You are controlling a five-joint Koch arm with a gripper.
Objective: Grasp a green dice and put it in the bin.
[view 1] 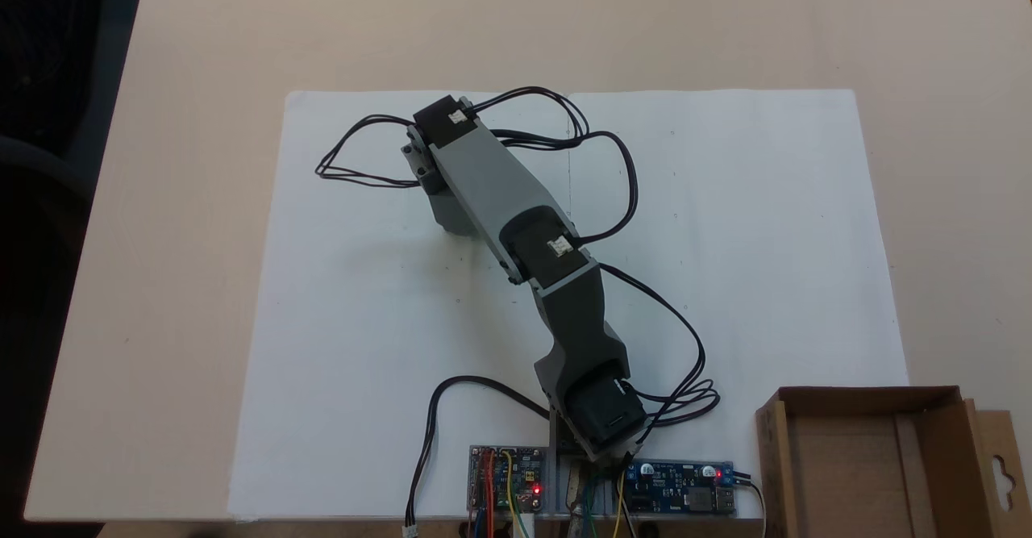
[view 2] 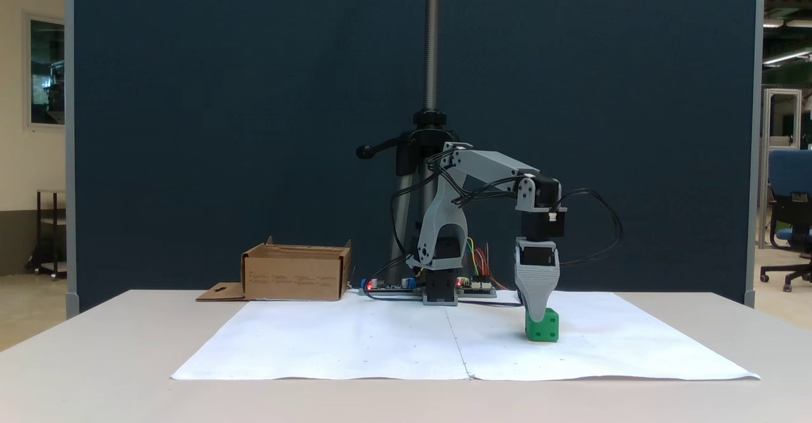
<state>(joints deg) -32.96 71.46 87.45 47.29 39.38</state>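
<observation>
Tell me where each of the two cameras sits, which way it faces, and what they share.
A fixed view: above the table, looking straight down on the white paper; shows the arm from its top, base at bottom edge, bin bottom right.
A fixed view: table height, opposite the base, looking level; shows the whole arm side-on, gripper down at the green dice, bin at left.
Shared: arm, paper, bin, circuit boards.

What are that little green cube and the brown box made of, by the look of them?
The green dice looks like plastic: bright even colour, smooth faces, rounded edges, small dark pips. The bin looks like plain brown cardboard: matt, thin folded walls, and a loose flap with a hang-hole cutout, clearest in the fixed view from above. The gripper at the dice seems to be grey plastic.
</observation>
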